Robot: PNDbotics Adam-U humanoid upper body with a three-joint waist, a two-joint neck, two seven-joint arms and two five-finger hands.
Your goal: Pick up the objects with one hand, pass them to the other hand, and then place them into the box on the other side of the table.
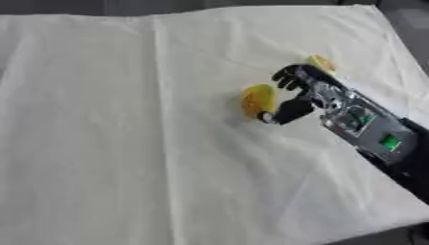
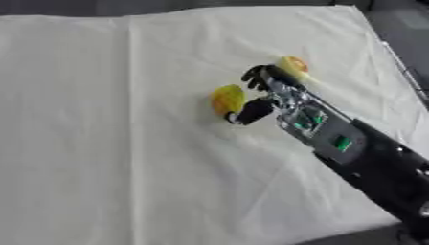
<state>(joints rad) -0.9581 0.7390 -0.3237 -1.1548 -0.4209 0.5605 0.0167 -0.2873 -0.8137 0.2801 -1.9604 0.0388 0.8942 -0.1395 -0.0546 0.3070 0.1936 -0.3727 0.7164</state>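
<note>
A yellow rounded object [image 1: 257, 99] lies on the white cloth right of the middle. My right hand [image 1: 311, 94] reaches in from the lower right and sits just to the object's right. Its thumb [image 1: 287, 112] touches the object's lower right edge, and its fingers [image 1: 287, 76] are bent above and beside the object without closing round it. A second yellow-orange object [image 2: 292, 63] lies on the cloth just behind the hand, partly hidden by the fingers. No view shows my left hand or a box.
The white creased cloth [image 1: 126, 143] covers the whole table. Its right edge [image 1: 402, 52] drops off to dark floor. A fold line [image 1: 159, 95] runs top to bottom left of the middle.
</note>
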